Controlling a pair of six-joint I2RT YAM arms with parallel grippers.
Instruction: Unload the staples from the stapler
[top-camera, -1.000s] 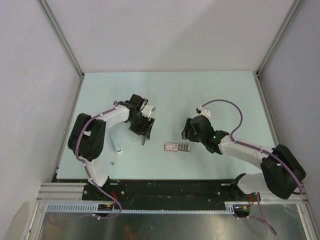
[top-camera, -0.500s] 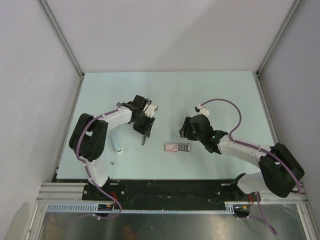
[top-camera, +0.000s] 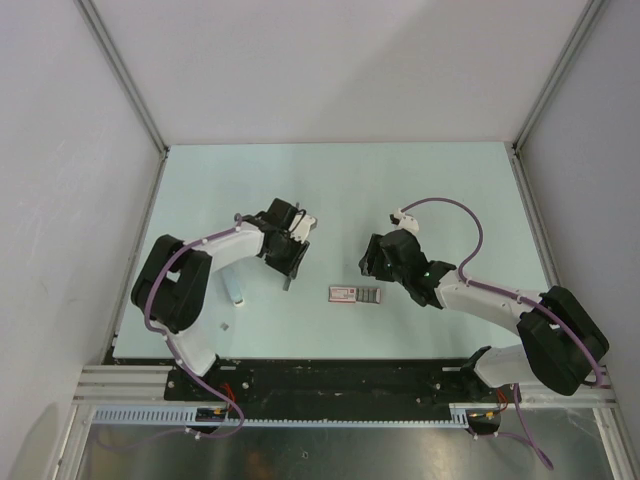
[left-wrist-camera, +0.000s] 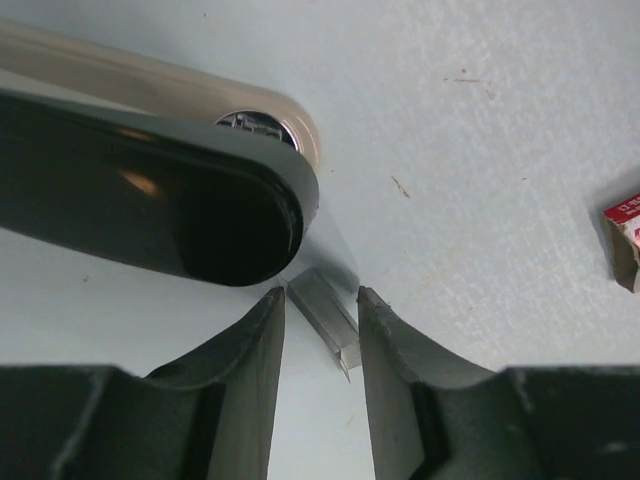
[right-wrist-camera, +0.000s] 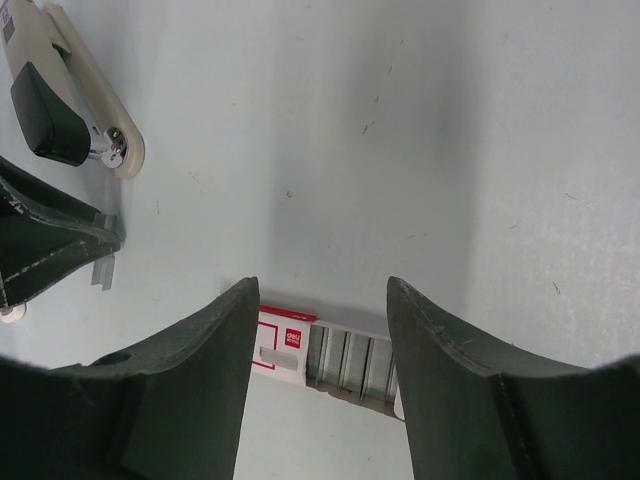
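The stapler (left-wrist-camera: 150, 200), black top over a beige base, lies on the table; it shows as a pale shape in the top view (top-camera: 233, 287) and far left in the right wrist view (right-wrist-camera: 60, 100). A short silver staple strip (left-wrist-camera: 325, 310) lies on the table just off the stapler's nose (top-camera: 288, 281). My left gripper (left-wrist-camera: 320, 295) is low over it, jaws a narrow gap apart, the strip slanting between the fingertips. My right gripper (right-wrist-camera: 322, 290) is open and empty above a red-and-white staple box (right-wrist-camera: 285, 345).
The staple box (top-camera: 355, 294) lies mid-table with several staple strips sliding out of its right end. A small grey piece (top-camera: 224, 326) lies near the front left. Grey walls enclose the table on three sides.
My left wrist has turned slightly over the staple strip. The strip, the stapler and the box have stayed put. The right arm has barely moved.
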